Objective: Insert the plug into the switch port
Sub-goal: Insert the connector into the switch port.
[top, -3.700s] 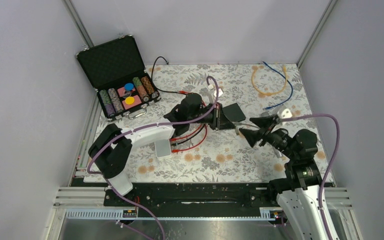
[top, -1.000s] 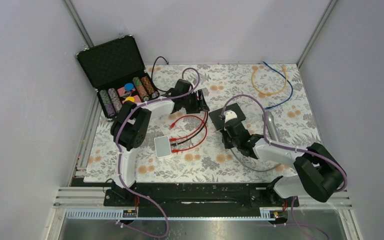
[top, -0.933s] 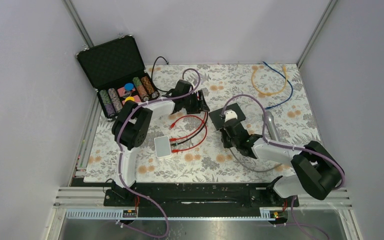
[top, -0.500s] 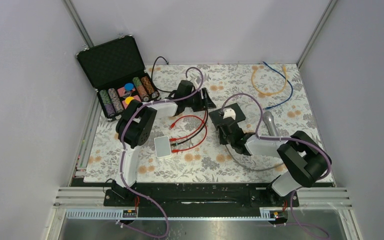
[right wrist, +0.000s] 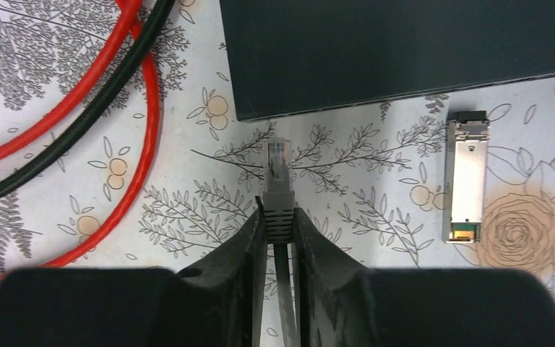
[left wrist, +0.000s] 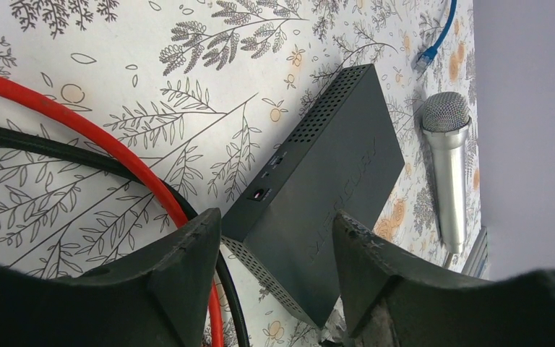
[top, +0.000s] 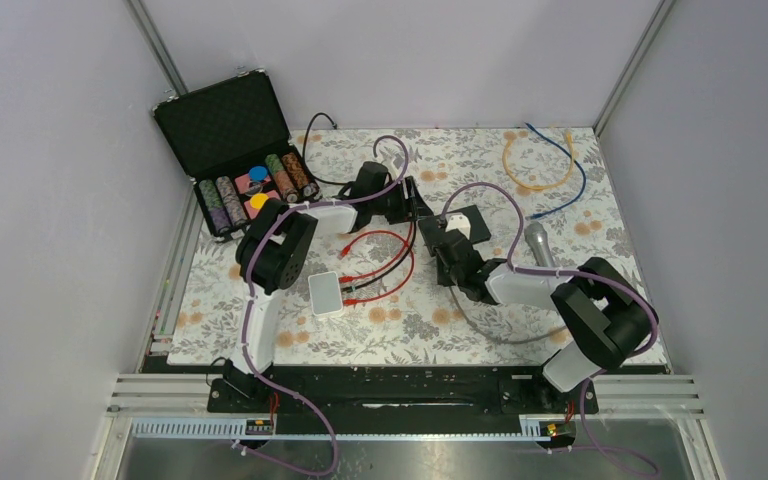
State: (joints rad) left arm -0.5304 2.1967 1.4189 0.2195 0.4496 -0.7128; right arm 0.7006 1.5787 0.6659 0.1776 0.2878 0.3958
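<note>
The switch point(right wrist: 405, 50) is a flat black box; its near side runs across the top of the right wrist view. My right gripper point(right wrist: 280, 217) is shut on the grey boot of the plug point(right wrist: 277, 163). The plug's clear tip points at that side, a short gap away, and its grey cable trails back between the fingers. My left gripper point(left wrist: 274, 231) is open, its jaws either side of the switch's point(left wrist: 332, 181) near corner. From above, both grippers meet at the switch point(top: 463, 213), the left gripper point(top: 422, 212) on its left, the right gripper point(top: 438, 243) below it.
Red cables point(right wrist: 79, 94) and a black cable point(right wrist: 58, 152) loop left of the plug. A small metal module point(right wrist: 466, 177) lies to its right. A microphone point(top: 537, 240) lies right of the switch. A poker chip case point(top: 235, 150), white box point(top: 324, 291) and orange and blue cables point(top: 540, 165) lie further off.
My right gripper has carried the plug down and left, closer to the switch. My left gripper has shifted left toward the switch's corner.
</note>
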